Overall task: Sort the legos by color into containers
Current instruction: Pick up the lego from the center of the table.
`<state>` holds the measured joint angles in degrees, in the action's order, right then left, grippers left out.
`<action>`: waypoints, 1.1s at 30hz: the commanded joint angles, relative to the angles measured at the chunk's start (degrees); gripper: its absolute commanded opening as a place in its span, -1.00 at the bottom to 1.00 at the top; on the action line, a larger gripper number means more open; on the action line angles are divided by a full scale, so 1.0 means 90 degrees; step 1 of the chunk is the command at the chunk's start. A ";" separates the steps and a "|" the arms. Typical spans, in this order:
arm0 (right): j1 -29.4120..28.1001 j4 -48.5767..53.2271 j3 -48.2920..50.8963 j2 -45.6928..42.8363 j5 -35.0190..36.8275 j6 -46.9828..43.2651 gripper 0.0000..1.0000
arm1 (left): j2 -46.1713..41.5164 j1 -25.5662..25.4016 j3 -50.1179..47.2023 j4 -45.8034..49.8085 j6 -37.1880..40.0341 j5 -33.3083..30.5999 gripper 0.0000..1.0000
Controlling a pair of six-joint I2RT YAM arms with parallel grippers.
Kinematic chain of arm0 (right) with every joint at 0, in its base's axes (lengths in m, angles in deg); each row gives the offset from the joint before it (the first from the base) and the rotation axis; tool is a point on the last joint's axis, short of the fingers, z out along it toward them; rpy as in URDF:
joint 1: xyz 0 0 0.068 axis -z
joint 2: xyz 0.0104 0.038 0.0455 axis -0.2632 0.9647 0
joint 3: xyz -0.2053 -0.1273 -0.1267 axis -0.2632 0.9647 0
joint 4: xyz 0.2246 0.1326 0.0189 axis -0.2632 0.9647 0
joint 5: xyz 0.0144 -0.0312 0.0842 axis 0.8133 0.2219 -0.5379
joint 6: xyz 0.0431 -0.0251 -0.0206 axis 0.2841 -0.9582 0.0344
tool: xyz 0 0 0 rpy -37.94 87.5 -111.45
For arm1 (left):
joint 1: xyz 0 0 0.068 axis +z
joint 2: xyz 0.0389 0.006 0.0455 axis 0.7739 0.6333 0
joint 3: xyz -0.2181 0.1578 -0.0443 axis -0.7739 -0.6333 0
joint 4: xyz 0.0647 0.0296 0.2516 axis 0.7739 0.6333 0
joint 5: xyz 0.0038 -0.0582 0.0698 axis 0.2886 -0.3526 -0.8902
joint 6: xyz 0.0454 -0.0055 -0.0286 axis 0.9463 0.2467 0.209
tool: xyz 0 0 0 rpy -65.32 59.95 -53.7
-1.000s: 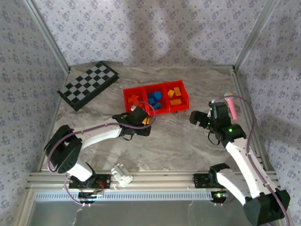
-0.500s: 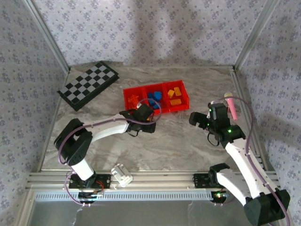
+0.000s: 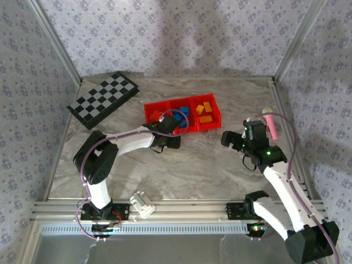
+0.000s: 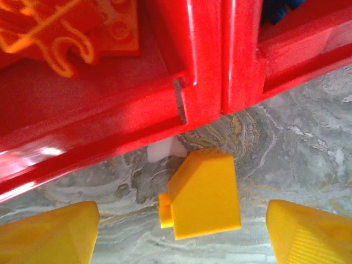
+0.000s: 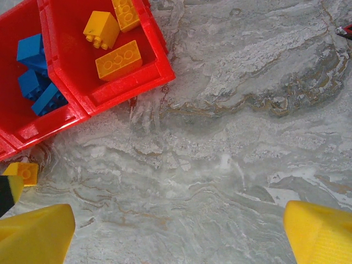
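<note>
Fingers (image 4: pixel 52 234) of my left gripper (image 4: pixel 179 220) stood spread wide, one on either side of a yellow sloped lego brick (image 4: pixel 204 192), and neither touched it. That brick lay on the grey marbled table (image 4: pixel 308 143), outside the red tray (image 4: pixel 209 71) and just beside its near wall, in front of the seam where the left compartment and the middle compartment meet. As far as I could tell, it did not touch the wall. Orange pieces (image 4: pixel 118 25) sat in the left compartment, and blue bricks (image 4: pixel 278 8) showed over the wall of the middle one. From above, my left arm (image 3: pixel 129 140) reached across the table with its gripper at the tray's near edge. My right gripper (image 5: pixel 176 236) was likewise spread, its fingers apart over bare table, off to the tray's right and apart from it. Its wrist camera looked down on the blue bricks in the middle compartment, on yellow bricks (image 5: pixel 118 60) in the right compartment, and on the loose yellow brick by the near wall. A checkered board (image 3: pixel 103 99) lay at the far left, and a white block (image 3: pixel 142 203) lay near my left arm's base.
</note>
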<state>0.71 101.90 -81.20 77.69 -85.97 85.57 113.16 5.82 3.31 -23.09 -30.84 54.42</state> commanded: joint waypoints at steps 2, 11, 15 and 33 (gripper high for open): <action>0.0014 0.0258 -0.0090 -0.0071 -0.0010 0.0067 0.99 | 0.0352 0.0014 0.0257 -0.0115 0.0012 0.0210 0.50; 0.0086 0.0432 -0.0079 -0.0227 0.0063 0.0028 0.99 | 0.0667 0.0026 0.0366 -0.0325 -0.0097 0.0281 0.12; 0.0099 0.0416 -0.0137 -0.0221 0.0102 0.0053 0.99 | 0.0732 0.0072 0.0396 -0.0352 -0.0153 0.0294 -0.19; 0.0176 0.0577 -0.0041 -0.0531 0.0250 -0.0129 1.00 | -0.0372 -0.0322 0.0349 -0.0419 0.0293 -0.0004 -0.64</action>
<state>1.72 105.26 -81.57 73.98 -85.31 85.39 115.91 5.17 5.78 -25.93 -30.51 56.41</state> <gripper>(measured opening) 0.999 0.351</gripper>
